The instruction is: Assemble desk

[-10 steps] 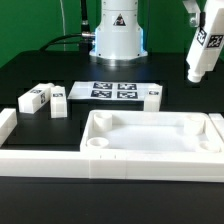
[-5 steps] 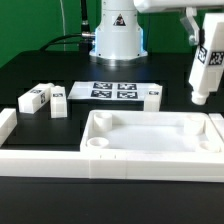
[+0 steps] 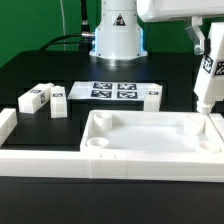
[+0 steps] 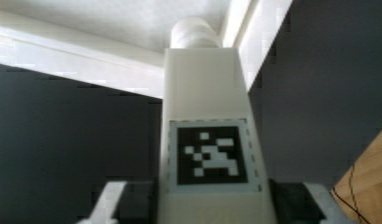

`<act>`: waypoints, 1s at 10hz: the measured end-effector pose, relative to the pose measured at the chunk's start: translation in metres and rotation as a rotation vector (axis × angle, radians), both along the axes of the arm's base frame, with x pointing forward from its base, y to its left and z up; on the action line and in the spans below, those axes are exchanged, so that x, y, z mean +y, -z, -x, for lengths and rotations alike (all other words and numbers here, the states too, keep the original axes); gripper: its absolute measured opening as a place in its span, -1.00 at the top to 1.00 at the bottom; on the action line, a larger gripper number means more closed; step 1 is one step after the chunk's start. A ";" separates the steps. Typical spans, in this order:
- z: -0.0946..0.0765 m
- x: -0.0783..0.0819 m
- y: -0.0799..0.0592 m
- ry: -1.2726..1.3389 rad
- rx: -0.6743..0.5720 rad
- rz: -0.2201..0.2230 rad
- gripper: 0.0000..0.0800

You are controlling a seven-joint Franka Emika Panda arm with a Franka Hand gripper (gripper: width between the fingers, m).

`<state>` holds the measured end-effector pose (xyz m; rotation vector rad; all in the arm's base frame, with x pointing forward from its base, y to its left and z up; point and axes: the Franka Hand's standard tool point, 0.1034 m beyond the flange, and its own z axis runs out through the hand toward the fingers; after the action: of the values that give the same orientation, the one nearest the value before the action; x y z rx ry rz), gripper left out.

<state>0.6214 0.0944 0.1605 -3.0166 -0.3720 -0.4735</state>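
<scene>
My gripper pinches a leg upright. In the past second it has dropped at three o'clock, its tip now just above the desk top's two-o'clock corner: insertion looks next.

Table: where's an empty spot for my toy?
Bare black table lies beyond the two loose legs on the exterior view's left, plus a narrow strip between the marker board and the desk top. It's crowded at the exterior view's right, where the gripper holds a leg near its corner.
</scene>
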 end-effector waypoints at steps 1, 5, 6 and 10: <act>0.000 0.001 0.002 -0.001 0.001 0.000 0.28; -0.020 -0.010 0.013 0.004 -0.019 -0.003 0.28; -0.022 -0.010 0.012 0.007 -0.059 -0.005 0.28; -0.023 -0.023 0.025 -0.022 -0.050 -0.010 0.28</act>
<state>0.6445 0.0711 0.1350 -2.9929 -0.4041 -0.5489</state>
